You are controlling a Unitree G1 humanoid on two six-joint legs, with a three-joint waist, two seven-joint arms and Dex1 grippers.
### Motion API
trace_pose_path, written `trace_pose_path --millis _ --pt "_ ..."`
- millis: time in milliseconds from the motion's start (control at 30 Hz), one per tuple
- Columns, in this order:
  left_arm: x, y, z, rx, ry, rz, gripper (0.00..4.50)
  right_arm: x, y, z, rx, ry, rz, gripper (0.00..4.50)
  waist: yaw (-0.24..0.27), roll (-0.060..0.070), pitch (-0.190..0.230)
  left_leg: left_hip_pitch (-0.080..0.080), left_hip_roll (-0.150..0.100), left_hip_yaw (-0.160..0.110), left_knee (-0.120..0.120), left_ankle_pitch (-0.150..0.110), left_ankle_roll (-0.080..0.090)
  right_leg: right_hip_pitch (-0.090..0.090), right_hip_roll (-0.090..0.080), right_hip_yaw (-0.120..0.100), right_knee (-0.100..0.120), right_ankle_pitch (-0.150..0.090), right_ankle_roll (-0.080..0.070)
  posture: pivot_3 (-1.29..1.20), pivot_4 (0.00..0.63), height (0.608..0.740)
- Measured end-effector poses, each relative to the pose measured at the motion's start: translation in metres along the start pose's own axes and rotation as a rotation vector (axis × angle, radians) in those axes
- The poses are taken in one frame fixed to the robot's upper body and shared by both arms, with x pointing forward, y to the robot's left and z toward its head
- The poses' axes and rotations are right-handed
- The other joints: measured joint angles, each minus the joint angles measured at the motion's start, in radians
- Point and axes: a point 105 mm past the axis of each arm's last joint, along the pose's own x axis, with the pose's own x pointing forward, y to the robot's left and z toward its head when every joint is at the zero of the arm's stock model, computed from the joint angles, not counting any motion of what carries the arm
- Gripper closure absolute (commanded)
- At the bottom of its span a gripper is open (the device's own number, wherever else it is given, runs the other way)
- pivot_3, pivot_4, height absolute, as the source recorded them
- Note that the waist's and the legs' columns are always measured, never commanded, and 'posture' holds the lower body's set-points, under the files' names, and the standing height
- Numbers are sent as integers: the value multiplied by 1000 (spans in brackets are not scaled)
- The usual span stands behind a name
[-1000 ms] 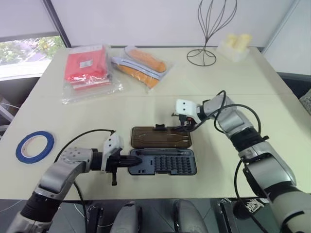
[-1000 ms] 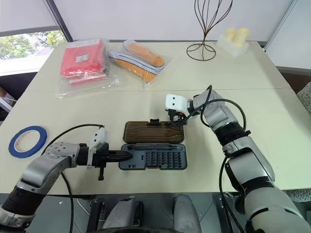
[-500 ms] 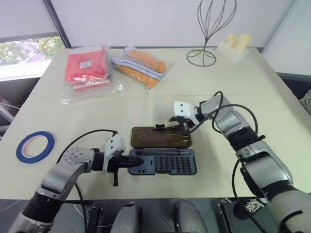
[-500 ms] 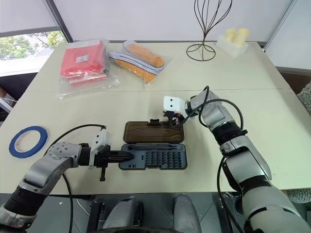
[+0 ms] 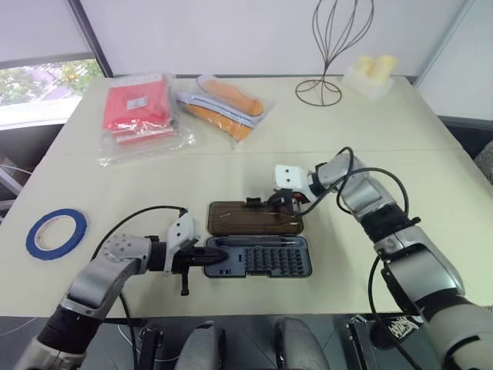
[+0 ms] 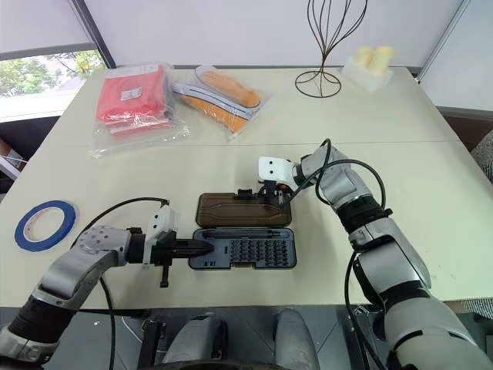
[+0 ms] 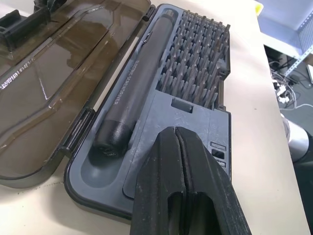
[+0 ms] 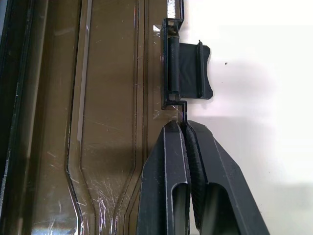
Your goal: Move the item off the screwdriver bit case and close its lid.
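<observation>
The blue roll of tape point(image 5: 31, 236) lies flat on the table at the far left, well apart from the case. The screwdriver bit case lies open, with its dark tray point(image 5: 269, 260) nearest me. Its brown lid point(image 5: 254, 218) is laid flat behind the tray. My left gripper point(image 5: 218, 254) is shut and empty, tips over the tray's left end point(image 7: 98, 181) beside the screwdriver handle point(image 7: 132, 93). My right gripper point(image 8: 185, 125) is shut at the lid's far edge, next to the black latch tab point(image 8: 190, 70). The thin rim runs in between its fingertips.
A clear bag of red goods point(image 5: 139, 112) and a bag of orange goods point(image 5: 227, 100) lie at the back left. A black wire stand point(image 5: 320, 91) and a white holder with pale yellow pieces point(image 5: 370, 73) stand at the back right. The table's front edge runs just below the tray.
My right gripper has gone from open to shut at the lid's far edge, shifting slightly left. The left gripper, case and tape have stayed put.
</observation>
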Motion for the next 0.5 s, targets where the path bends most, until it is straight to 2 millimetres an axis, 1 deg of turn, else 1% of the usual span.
trace_pose_path --millis 67,200,400,500 --pt "0 0 0 0 0 1 4500 0 0 0 -3 -1 -4 4435 0 0 0 0 0 0 0 0 0 0 0 0 0 0 0 0 150 740" --pt "0 0 0 0 0 3 4500 0 -1 2 -64 6 -34 4435 -1 0 0 0 0 0 0 0 0 0 0 0 0 0 0 0 150 740" --pt "0 1 0 0 -4 11 4500 3 -1 8 -281 28 -151 4435 -6 0 0 0 0 0 0 0 0 0 0 0 0 0 0 0 150 740" --pt "1 1 0 0 -6 14 4500 -2 3 10 -352 33 -204 4435 -1 0 0 -1 0 0 0 0 0 -1 0 0 0 0 0 0 150 740"
